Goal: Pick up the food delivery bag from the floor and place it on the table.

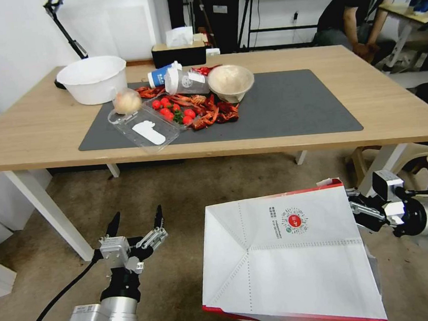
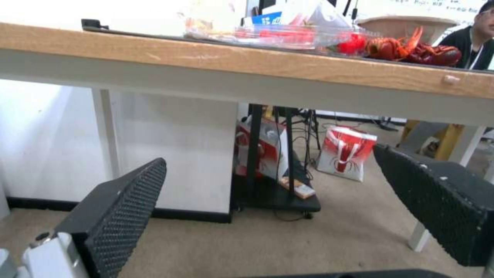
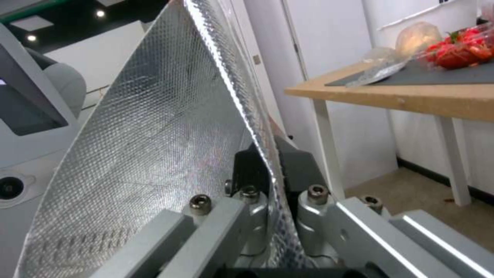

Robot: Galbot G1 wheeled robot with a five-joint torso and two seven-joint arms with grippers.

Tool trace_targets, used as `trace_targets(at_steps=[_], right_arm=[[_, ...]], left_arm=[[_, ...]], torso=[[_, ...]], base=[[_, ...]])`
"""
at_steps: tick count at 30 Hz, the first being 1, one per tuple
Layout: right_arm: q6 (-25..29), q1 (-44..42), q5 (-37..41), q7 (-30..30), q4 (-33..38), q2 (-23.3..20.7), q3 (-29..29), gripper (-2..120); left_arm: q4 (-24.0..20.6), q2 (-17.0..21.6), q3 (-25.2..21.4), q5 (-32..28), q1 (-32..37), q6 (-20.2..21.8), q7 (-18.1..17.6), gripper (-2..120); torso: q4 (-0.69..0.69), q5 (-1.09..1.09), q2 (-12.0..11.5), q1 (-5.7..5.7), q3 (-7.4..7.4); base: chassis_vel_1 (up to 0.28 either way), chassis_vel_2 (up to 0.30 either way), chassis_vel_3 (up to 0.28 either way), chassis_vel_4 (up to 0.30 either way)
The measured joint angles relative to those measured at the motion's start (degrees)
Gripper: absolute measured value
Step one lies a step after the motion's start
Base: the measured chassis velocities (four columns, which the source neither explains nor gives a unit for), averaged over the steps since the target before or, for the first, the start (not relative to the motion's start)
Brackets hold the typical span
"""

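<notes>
The food delivery bag [image 1: 291,258], white paper with red edges and a round red logo, hangs lifted in front of the table [image 1: 382,102], below its top. My right gripper [image 1: 355,212] is shut on the bag's upper right rim. In the right wrist view both fingers [image 3: 301,164] pinch the silver foil lining [image 3: 154,146]. My left gripper [image 1: 136,222] stands open over the floor [image 1: 178,203] at lower left, nothing between its black pads [image 2: 123,197]. The table's near edge [image 2: 257,63] runs above it in the left wrist view.
On the dark mat [image 1: 288,105] lie a clear tray with cherry tomatoes [image 1: 173,109], crayfish [image 1: 215,112], cups [image 1: 183,79] and a beige bowl [image 1: 231,81]. A white bowl [image 1: 93,79] sits at the back left. White table legs [image 1: 47,213] flank the floor space. A person sits at far right.
</notes>
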Motion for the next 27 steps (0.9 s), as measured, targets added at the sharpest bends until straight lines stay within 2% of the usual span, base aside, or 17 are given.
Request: trace_targets(at_steps=[2,3,4,8,27], right_arm=[[0.1,-0.3,0.0,-0.1,0.1,-0.2,0.2,0],[0.1,-0.3,0.0,-0.1,0.1,-0.2,0.2,0],[0.1,-0.3,0.2,-0.1,0.2,-0.3,0.3,0],[0.1,-0.3,0.3,-0.1,0.5,-0.3,0.3,0],[0.3,-0.5,0.1,0.2,1.0,0.2,0.3,0]], left_arm=[[-0.3,0.2,0.0,0.0,0.2,0.0,0.0,100],[-0.3,0.2,0.0,0.0,0.2,0.0,0.0,100],[-0.5,0.1,0.0,0.4,0.4,0.0,0.0,100],[-0.7,0.0,0.1,0.6,0.5,0.0,0.0,100],[-0.6,0.1,0.2,0.6,0.5,0.0,0.1,100]], torso=[[0.00,0.00,1.6,0.61,1.00],[0.00,0.00,1.6,0.61,1.00],[0.00,0.00,2.8,1.09,1.74],[0.00,0.00,4.4,1.69,2.66],[0.00,0.00,9.9,3.97,5.94]], base=[[0.000,0.000,0.000,0.000],[0.000,0.000,0.000,0.000],[0.000,0.000,0.000,0.000],[0.000,0.000,0.000,0.000],[0.000,0.000,0.000,0.000]])
